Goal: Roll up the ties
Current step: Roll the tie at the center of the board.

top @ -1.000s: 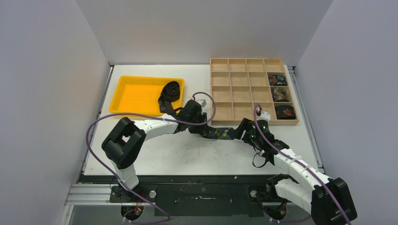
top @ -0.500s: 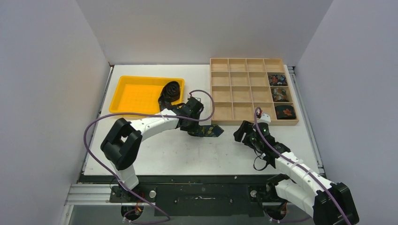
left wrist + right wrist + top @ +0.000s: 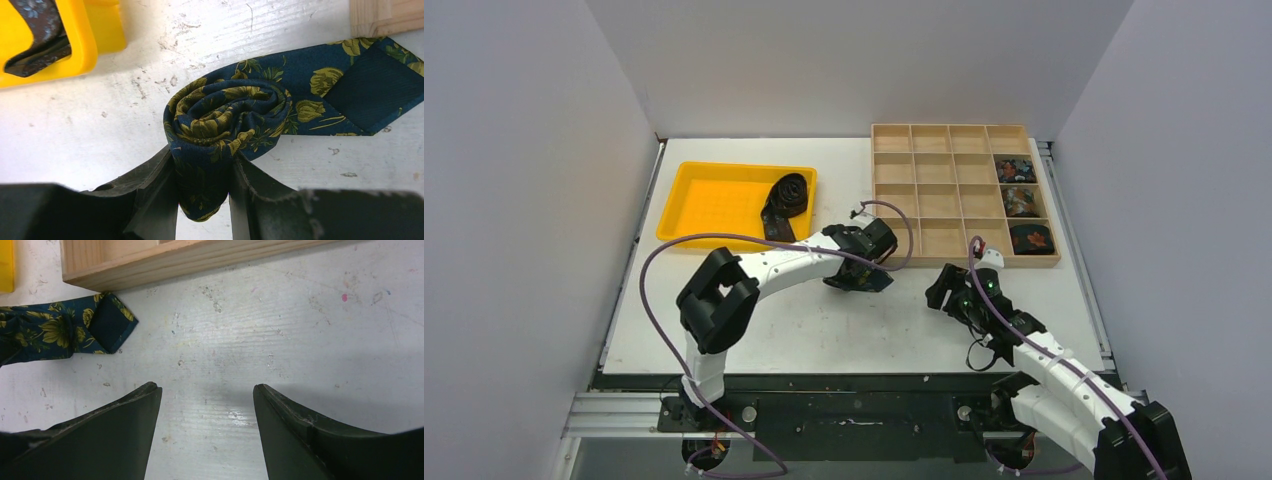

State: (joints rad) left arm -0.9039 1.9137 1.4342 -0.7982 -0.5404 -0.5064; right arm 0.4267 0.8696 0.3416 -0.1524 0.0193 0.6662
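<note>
Left claw (image 3: 204,175): pinching the rolled tie (image 3: 227,112) at its lower end, loose tail lying flat toward the wooden box (image 3: 385,17) corner.
Right claw (image 3: 207,390): hovering wide over the counter (image 3: 280,340), apart from the tie's tip.
Tray (image 3: 85,45): yellow rim sitting near the roll.

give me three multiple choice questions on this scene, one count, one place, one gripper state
1. How many wooden organizer compartments hold rolled ties? A one, B three, C five.
2. Where is the dark tie coiled? A in the organizer, B on the floor, C in the yellow tray.
3. The right gripper is: A open and empty, B shut on a tie, C shut on the organizer.
Answers: 1 B, the right column's lower three cells are filled. 2 C, its coil sits in the tray's far right corner. 3 A, its fingers stand apart over the table.
</note>
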